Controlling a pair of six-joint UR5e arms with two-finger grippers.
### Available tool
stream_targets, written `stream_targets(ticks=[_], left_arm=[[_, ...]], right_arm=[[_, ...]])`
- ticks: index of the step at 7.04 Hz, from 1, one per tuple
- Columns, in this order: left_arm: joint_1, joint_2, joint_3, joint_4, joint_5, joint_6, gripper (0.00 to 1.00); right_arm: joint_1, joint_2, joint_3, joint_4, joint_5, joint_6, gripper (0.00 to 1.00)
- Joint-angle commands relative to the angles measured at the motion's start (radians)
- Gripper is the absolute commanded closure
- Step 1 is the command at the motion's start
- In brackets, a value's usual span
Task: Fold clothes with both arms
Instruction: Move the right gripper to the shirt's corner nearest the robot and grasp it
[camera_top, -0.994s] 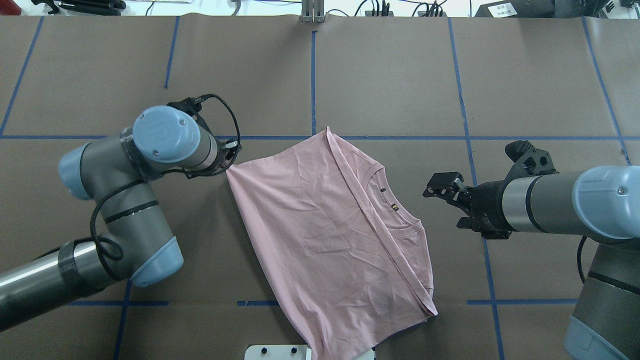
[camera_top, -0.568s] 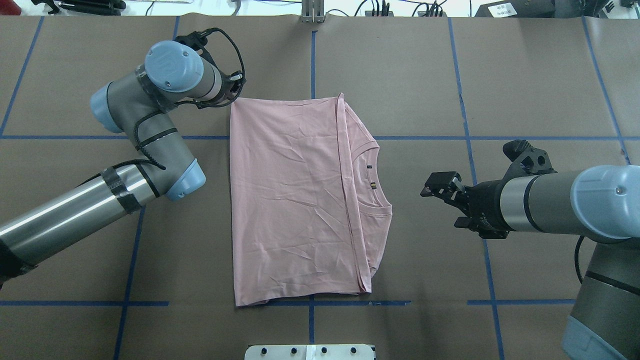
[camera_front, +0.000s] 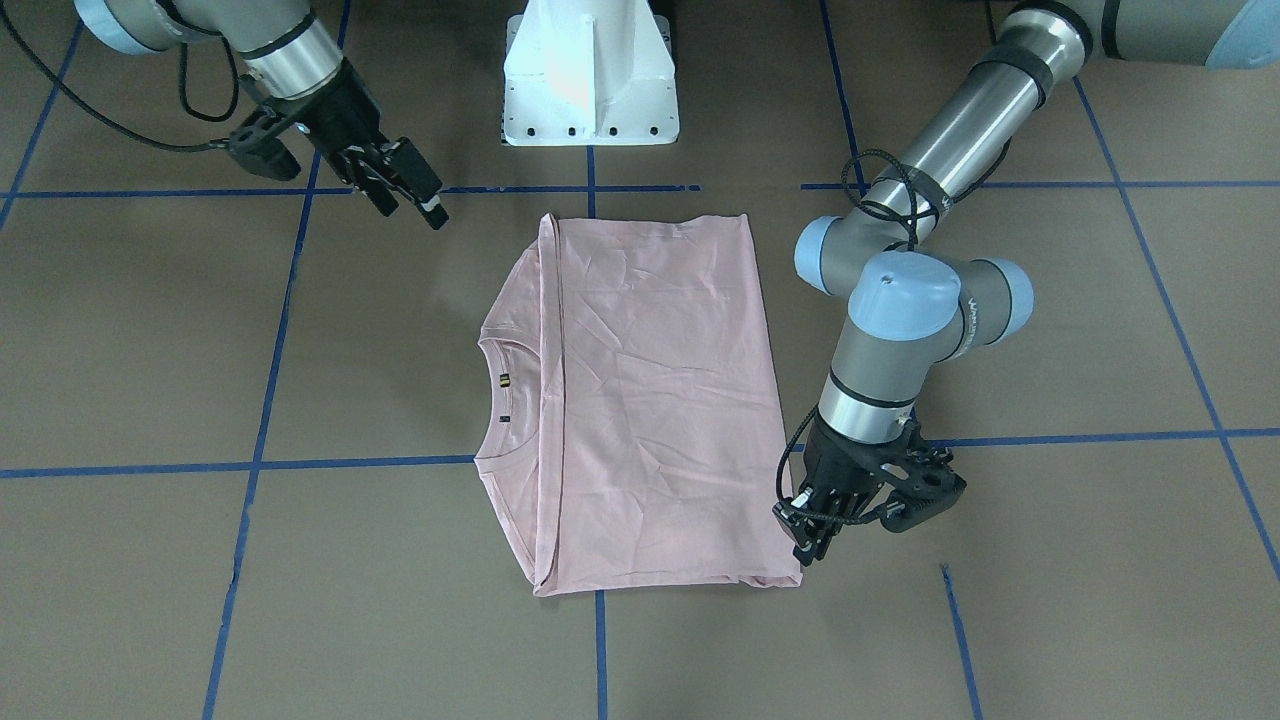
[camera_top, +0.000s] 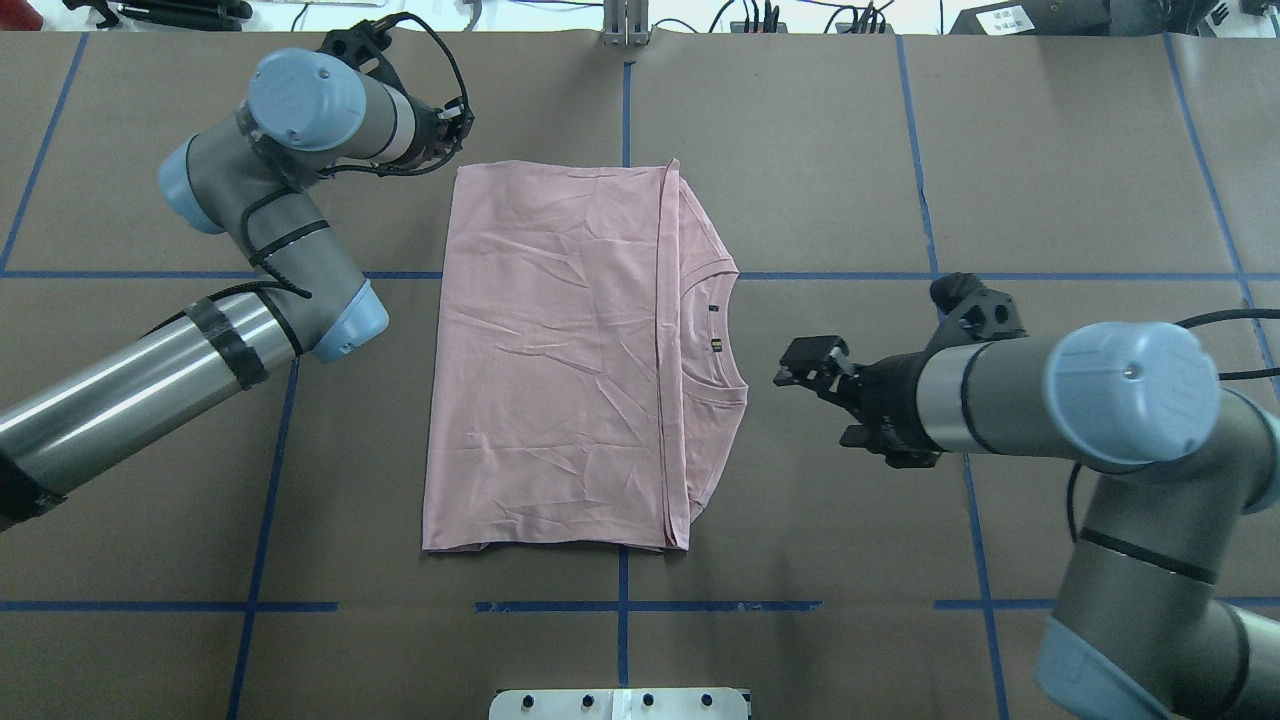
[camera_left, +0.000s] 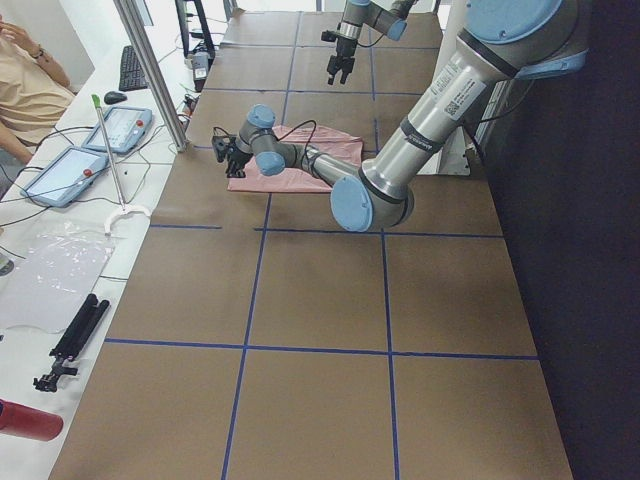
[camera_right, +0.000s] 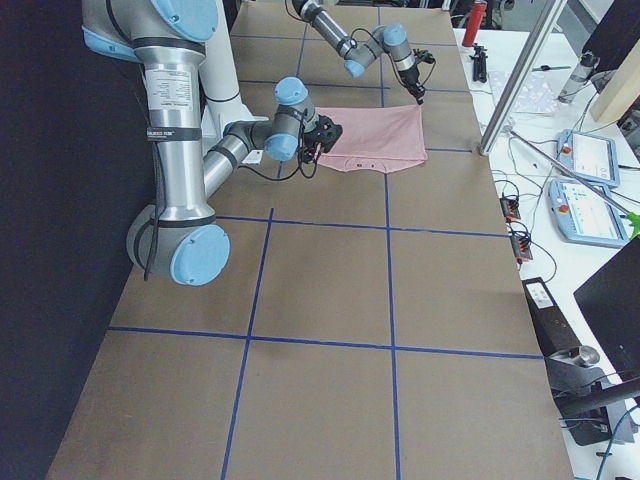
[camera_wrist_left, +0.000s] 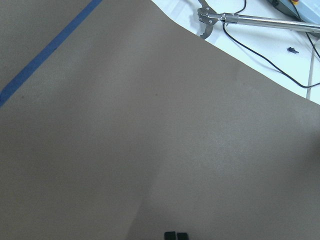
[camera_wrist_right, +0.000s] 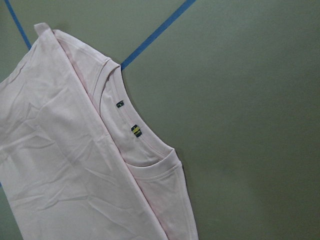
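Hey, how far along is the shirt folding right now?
One fold looks done: the T-shirt lies flat, doubled over beside its collar. In hand: nothing visibly; the right gripper hangs open near the collar, the left gripper sits at a far corner. Left: further folds.

Left tool (camera_front: 808, 550) largely hidden overhead; T-shirt (camera_wrist_right: 65, 165) cut off by right wrist view's edges

Robotics lab: left arm (camera_top: 150, 370) and right arm (camera_top: 1120, 400) by white pedestal (camera_front: 588, 75); table (camera_top: 800, 150) covered with brown paper, marked by blue tape grid (camera_top: 620, 606); side bench (camera_left: 160, 175) with teach pendants (camera_left: 123, 127), keyboard (camera_left: 131, 67), loose cables (camera_left: 60, 140); operator (camera_left: 25, 85) seated beside
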Motion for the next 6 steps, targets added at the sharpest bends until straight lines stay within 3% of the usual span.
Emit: stream_targets(ticks=[1,2,5,6], left_arm=[[0.003,0.126,-0.190,0.002,-0.067,-0.045,0.71],[0.003,0.128,-0.198,0.002,-0.068,-0.046,0.71],[0.005,0.134,-0.215,0.004,-0.068,-0.066,0.71],[0.006,0.159,-0.262,0.026,-0.070,-0.066,0.71]], right_arm=[[-0.127,0.182,-0.125,-0.026,-0.155,0.155,0.01],[-0.168,0.224,-0.170,-0.065,-0.185,0.176,0.07],[-0.213,0.271,-0.272,-0.087,-0.251,0.196,0.10],[-0.213,0.290,-0.305,-0.089,-0.257,0.198,0.11]])
